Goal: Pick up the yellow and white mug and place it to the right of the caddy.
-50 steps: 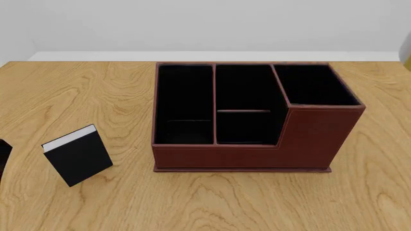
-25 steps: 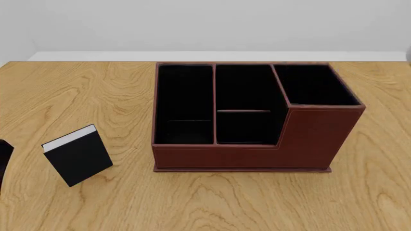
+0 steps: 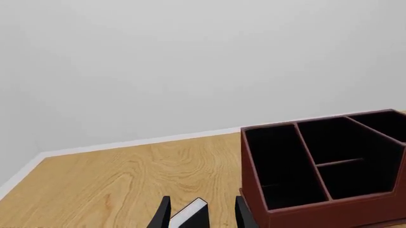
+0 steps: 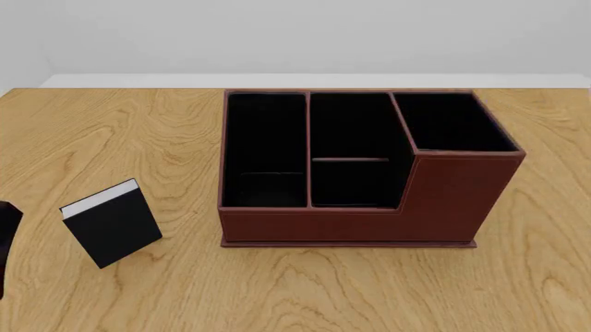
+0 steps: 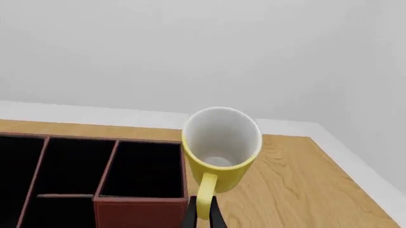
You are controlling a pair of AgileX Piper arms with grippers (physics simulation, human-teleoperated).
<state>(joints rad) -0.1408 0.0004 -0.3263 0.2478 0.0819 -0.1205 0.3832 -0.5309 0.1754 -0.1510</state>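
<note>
The yellow and white mug [image 5: 221, 142] shows only in the right wrist view, lifted off the table, tilted with its white inside facing the camera. My right gripper [image 5: 203, 219] is shut on its yellow loop handle [image 5: 205, 197]. The mug hangs just past the right end of the reddish-brown caddy [image 5: 140, 209]. The caddy [image 4: 369, 207] stands mid-table in the front view, where the mug and the right gripper are out of view. It also shows in the left wrist view [image 3: 330, 211]. My left gripper [image 3: 201, 205] is open and empty, low at the left.
A small black book with white page edges [image 4: 112, 223] stands left of the caddy. It also shows in the left wrist view [image 3: 188, 213], seen between the left fingers. A dark part of the left arm [image 4: 5, 235] shows at the table's left edge.
A yellow sliver at the front view's right edge has left the frame. The dark part of the left arm has dropped slightly. The caddy and the book have not moved.
</note>
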